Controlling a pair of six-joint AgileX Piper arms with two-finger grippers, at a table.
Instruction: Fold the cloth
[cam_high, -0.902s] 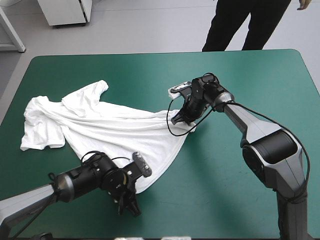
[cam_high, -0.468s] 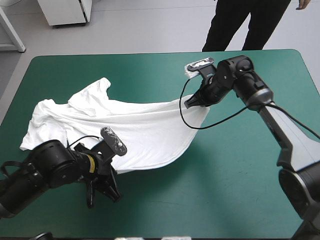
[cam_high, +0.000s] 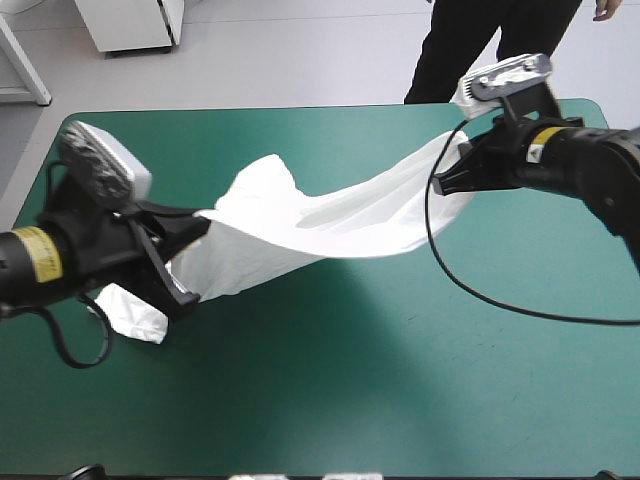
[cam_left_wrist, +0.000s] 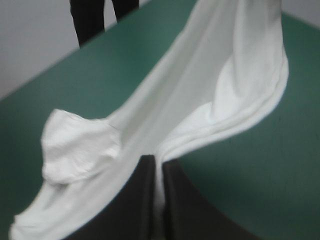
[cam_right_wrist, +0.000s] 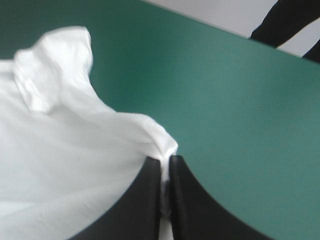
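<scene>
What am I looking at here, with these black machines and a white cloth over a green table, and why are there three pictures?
These are two robot arms working as a pair. One picture looks down from above and behind the robot. The other two come from a small camera on each wrist, looking along that arm's black fingers. The left gripper and the right gripper are each pinched shut on a white T-shirt, holding it stretched between them above the teal-green table. One end hangs down beside the left arm.
</scene>
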